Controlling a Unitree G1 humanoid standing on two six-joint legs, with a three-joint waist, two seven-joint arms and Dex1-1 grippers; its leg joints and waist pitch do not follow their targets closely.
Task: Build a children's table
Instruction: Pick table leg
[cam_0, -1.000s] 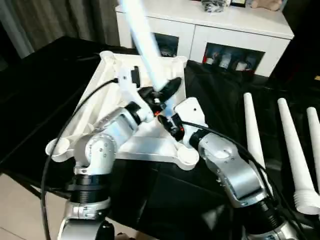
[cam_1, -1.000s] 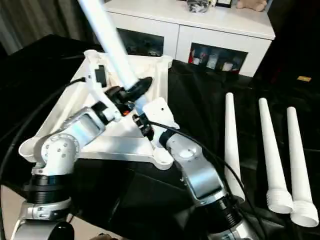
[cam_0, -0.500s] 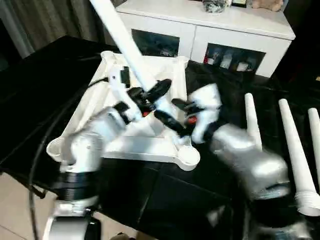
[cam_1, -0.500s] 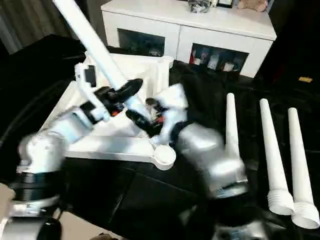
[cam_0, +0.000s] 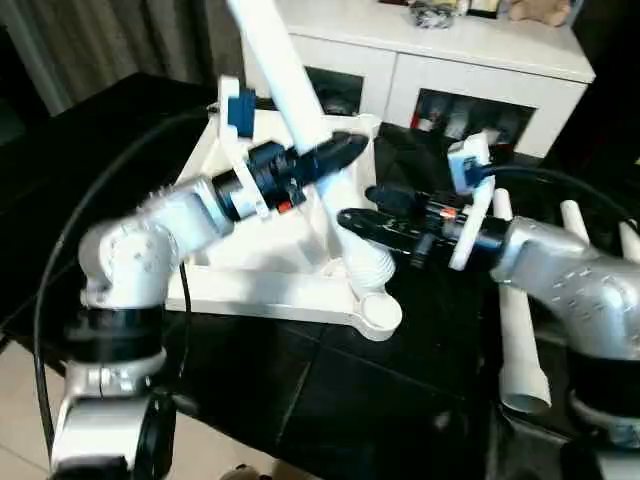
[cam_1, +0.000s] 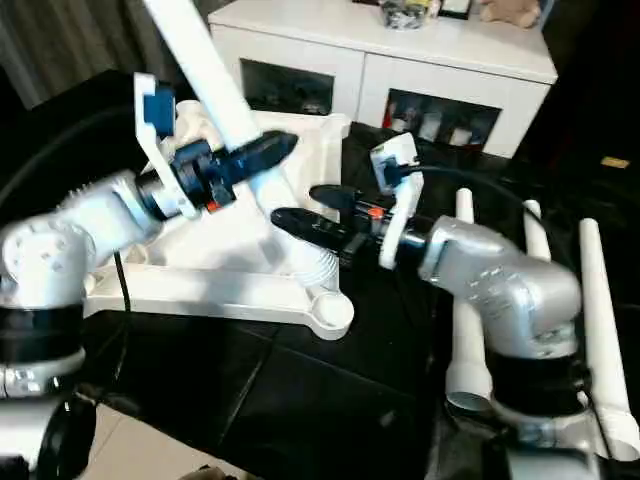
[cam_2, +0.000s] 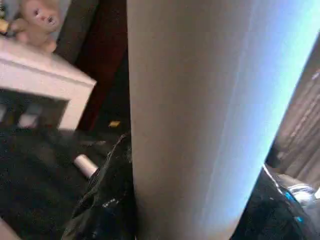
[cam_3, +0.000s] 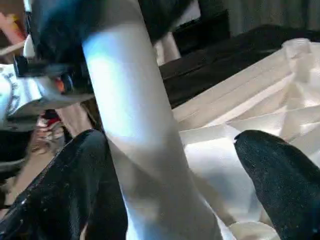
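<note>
The children's table top (cam_0: 250, 288) lies upside down on a black surface, ribbed side up. One white leg (cam_0: 285, 70) leans up and to the left, its threaded end (cam_0: 370, 268) down by the near right corner socket (cam_0: 378, 312). My left gripper (cam_0: 328, 158) is shut on this leg partway up; the left wrist view has the leg (cam_2: 200, 115) close between the black fingers (cam_2: 107, 200). My right gripper (cam_0: 372, 208) stands open low on the leg. In the right wrist view its fingers (cam_3: 55, 190) stand wide on both sides of the leg (cam_3: 135, 125), apart from it.
Three loose white legs (cam_1: 590, 300) lie side by side on the black surface at the right, beside my right forearm. A white cabinet (cam_0: 450, 60) with glass-fronted compartments stands behind the table top. A soft toy (cam_2: 40, 22) sits on it.
My right gripper has opened, let go of the leg, and its arm has swung out to the right. The left gripper keeps its hold on the leg.
</note>
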